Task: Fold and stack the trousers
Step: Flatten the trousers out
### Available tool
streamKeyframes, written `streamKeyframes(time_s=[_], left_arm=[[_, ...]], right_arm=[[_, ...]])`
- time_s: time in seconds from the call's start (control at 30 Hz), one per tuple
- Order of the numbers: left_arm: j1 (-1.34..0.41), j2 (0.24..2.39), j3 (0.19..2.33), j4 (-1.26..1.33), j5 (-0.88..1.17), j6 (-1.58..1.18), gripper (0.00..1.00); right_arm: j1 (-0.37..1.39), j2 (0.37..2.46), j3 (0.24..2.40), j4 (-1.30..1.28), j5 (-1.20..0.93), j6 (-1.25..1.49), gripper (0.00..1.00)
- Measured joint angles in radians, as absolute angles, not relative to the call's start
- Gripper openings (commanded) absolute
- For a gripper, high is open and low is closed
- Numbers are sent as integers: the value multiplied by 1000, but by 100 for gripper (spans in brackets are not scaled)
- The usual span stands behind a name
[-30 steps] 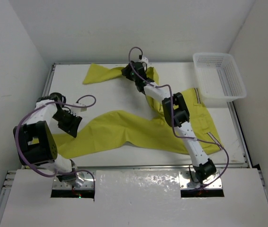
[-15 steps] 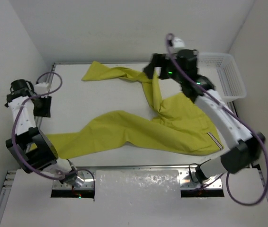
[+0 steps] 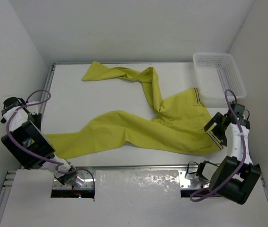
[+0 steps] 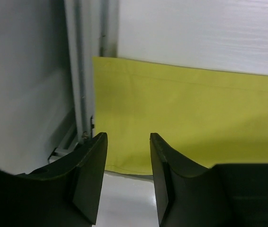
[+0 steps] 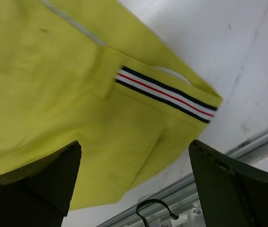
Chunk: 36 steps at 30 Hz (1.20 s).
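Mustard-yellow cloth covers much of the white table: the trousers lie spread out and unfolded. Their waist end sits just on the near side of the white mesh basket, and one patch of striped trim lies just beside the basket's left wall. One leg climbs from the waist toward the far edge, then bends off to the left of the basket. The other leg stretches well away from the basket, down to the near left corner.

The right gripper hangs nearer than the basket, over the near corner of the waistband. Its jaws are spread wide with nothing between them, and its wrist view shows white, red and dark stripes there.

The left gripper is at the table side farthest from the basket. Its fingers are parted and empty, above the leg's hem and a metal rail.
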<state>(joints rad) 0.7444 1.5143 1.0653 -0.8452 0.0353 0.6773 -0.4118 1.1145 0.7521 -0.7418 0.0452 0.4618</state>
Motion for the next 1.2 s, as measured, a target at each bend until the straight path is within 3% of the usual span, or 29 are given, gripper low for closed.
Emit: streamKeyframes(time_s=[0.13, 0.27, 0.4, 0.43, 0.5, 0.53, 0.6, 0.9, 1.17, 1.2], left_arm=[[767, 1517, 1048, -803, -7, 708, 42], [769, 1518, 979, -751, -46, 739, 43], [770, 1546, 934, -718, -62, 754, 43], [771, 1560, 929, -707, -62, 755, 42], [772, 1590, 923, -682, -62, 755, 42], [772, 1603, 922, -670, -59, 755, 42], [773, 1625, 922, -646, -50, 754, 42], [764, 1672, 923, -579, -21, 736, 42], [690, 1683, 931, -544, -25, 720, 42], [680, 1687, 934, -543, -25, 718, 42]], right_arm=[[-530, 1090, 585, -741, 69, 511, 91], [-588, 1068, 483, -682, 73, 567, 83], [-588, 1126, 445, -549, 37, 595, 59], [-588, 1158, 445, -519, 27, 597, 45], [-592, 1211, 454, -492, 25, 602, 30], [-599, 1222, 458, -479, 21, 606, 16], [-621, 1233, 460, -456, 12, 623, 1], [-878, 1187, 474, -534, 67, 645, 0], [-916, 1187, 628, -716, 218, 655, 0], [-916, 1186, 639, -725, 229, 655, 3]])
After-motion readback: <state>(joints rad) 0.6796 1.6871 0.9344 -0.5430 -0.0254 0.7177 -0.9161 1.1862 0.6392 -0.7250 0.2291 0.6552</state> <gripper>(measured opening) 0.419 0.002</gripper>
